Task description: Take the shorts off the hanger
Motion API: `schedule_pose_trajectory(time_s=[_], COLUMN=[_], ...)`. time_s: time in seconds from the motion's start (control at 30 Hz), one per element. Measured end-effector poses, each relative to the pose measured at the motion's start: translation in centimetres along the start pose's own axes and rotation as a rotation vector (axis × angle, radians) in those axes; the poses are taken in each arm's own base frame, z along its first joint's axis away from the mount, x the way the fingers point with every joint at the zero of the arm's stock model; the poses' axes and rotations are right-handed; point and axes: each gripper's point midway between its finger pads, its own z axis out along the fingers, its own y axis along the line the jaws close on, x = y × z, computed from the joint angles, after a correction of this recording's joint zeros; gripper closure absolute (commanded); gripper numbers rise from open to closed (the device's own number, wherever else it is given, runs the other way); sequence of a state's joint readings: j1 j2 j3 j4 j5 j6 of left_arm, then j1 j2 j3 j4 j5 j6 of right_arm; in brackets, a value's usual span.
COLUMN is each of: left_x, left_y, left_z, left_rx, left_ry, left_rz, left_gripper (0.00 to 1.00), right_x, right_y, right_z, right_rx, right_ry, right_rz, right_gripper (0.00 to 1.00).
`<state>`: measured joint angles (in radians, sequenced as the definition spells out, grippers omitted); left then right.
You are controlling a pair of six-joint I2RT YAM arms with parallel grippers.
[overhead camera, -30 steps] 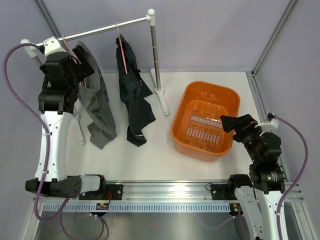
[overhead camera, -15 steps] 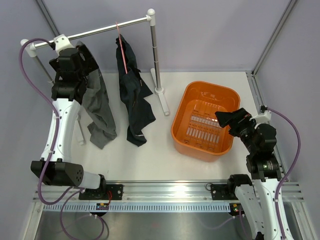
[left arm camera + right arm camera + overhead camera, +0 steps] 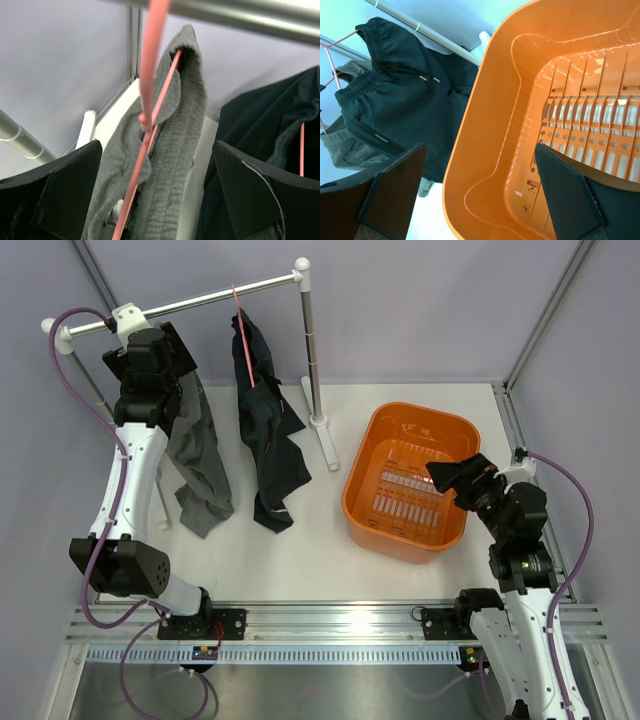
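The mid-grey shorts [image 3: 203,465] hang from a pink hanger at the left end of the rail [image 3: 215,297]. The dark navy shorts [image 3: 270,440] hang from a second pink hanger [image 3: 243,352] further right. My left gripper [image 3: 172,380] is open, up under the rail at the grey shorts' top. In the left wrist view its jaws [image 3: 157,200] stand wide on either side of the grey waistband [image 3: 175,145] and pink hanger wire [image 3: 150,115], not touching. My right gripper [image 3: 455,478] is open and empty over the orange basket [image 3: 400,420].
The rack's white post [image 3: 312,350] and foot stand between the shorts and the basket. The right wrist view shows the basket's wall [image 3: 490,150], the dark shorts [image 3: 405,110] and the grey shorts [image 3: 350,150] behind. Grey walls close in on the sides.
My left gripper has come down a little and moved in to the grey shorts' top under the rail. My right gripper has shifted a little left over the basket.
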<state>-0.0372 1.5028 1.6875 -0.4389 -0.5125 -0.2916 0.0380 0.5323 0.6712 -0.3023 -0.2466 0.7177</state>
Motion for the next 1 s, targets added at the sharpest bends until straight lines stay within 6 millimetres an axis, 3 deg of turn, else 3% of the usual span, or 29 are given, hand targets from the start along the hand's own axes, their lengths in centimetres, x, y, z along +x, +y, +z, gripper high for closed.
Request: schedule_pose_trajectory(time_s=[0.5, 1.0], left_x=[-1.6, -2.4], left_y=[0.4, -0.1], left_z=[-0.1, -0.3], left_rx=[-0.026, -0.017], left_ry=[-0.046, -0.058], left_rz=[0.008, 0.017], left_gripper=[0.39, 0.46], right_x=[0.7, 0.8], right_y=[-0.7, -0.5], right_z=[0.5, 0.5], right_rx=[0.004, -0.014], right_ry=[0.018, 0.013], right_rz=[0.001, 0.005], right_gripper=[0.01, 0.01])
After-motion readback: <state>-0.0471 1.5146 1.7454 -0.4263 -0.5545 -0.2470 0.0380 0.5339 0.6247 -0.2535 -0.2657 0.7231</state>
